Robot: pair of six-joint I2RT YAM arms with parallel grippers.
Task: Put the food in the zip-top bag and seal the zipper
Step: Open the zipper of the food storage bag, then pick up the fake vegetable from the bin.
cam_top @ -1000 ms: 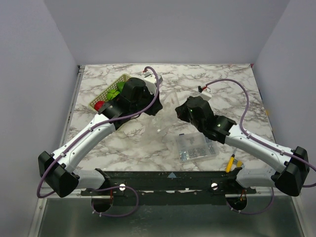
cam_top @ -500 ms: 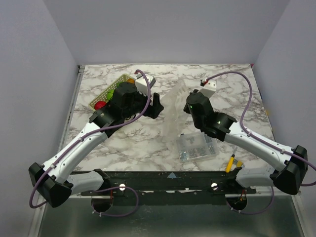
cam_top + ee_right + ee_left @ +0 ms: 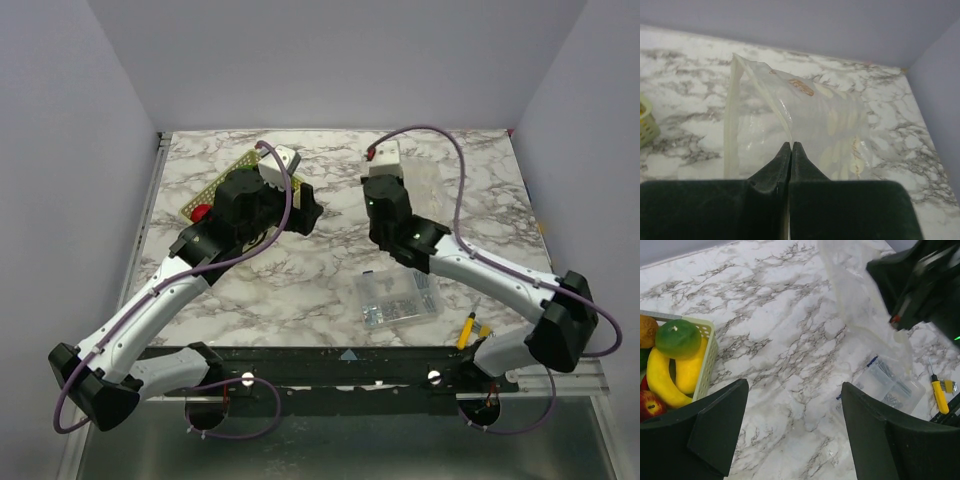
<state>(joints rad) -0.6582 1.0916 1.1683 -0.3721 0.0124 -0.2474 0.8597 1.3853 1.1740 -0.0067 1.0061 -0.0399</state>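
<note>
Two grippers: the right gripper (image 3: 790, 145) is clamped on a lip of the zip-top bag (image 3: 810, 117), held up just right of centre, while the left gripper (image 3: 792, 390) gapes empty near the food (image 3: 677, 340) in its basket (image 3: 708, 357); this one-sided hold may let the mouth sag shut.

I'm running this from afar, and it reads as a robotics lab cell. Blank grey walls (image 3: 340, 60) box in a marble-print tabletop (image 3: 300, 285). The left arm (image 3: 165, 290) and right arm (image 3: 490, 272) are bolted to a black rail (image 3: 340, 362), and the props are toy fruit (image 3: 677, 338) in a basket (image 3: 709, 357).
</note>
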